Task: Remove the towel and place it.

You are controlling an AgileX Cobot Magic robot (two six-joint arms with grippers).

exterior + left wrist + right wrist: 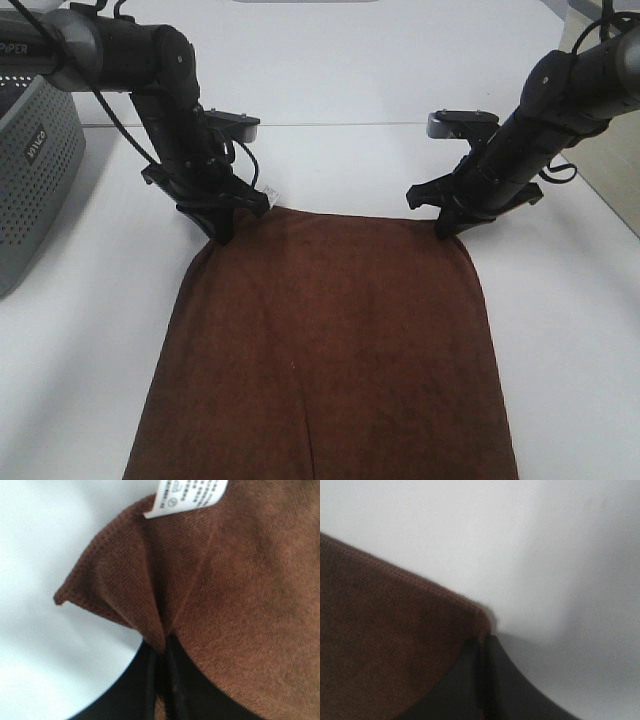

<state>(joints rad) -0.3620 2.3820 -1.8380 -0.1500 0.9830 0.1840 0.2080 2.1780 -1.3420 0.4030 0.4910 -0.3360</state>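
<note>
- The towel (pixel 330 350) lies spread flat on the white worktop (pixel 560 350). Its long axis runs from the far edge, where both arms meet it, toward the near side, where it passes out of the high view.
- The left pincer (pixel 222 222) is clamped on the far left corner. Its wrist view shows the cloth puckered into folds between the closed jaws, with the white tag (pixel 187 497) just beside the grip.
- The right pincer (pixel 450 228) is closed on the far right corner, and only the very tip of the hem seems caught.
- Each arm has its own corner and neither reaches across. From both pincers the bulk of the cloth lies toward the near side.
- Both arms slope steeply down from the outer sides, with the fingertips at worktop level.
- A grey basket (pixel 35 170) stands at the left, apart from the towel.
- An even lift by both arms looks due next, and the right pincer's shallow bite could slip.
</note>
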